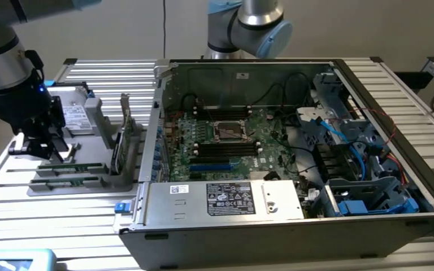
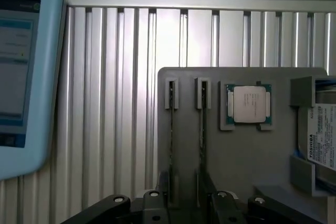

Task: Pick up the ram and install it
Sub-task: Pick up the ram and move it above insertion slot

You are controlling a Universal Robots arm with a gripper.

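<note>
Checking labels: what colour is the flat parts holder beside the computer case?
Grey holder; wrist view shows it best.

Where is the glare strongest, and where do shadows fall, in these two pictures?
Wrist view: glare whitens some slats of the ribbed silver aluminium table, while the grey plastic parts holder stays evenly lit. Exterior view: the open dark metal computer case is dim inside, and the same table shines pale around it.

Green ram sticks (image 1: 69, 167) sit in a plain grey tray (image 1: 122, 178) on a silver, ribbed table (image 1: 21, 214). At three o'clock of the tray, the grey case (image 1: 277, 243) shows a green board (image 1: 236, 149) and blue cables (image 1: 358, 155). The screen (image 2: 47, 77) has a pale blue frame. The chip (image 2: 249, 102) is silver on green.
</note>
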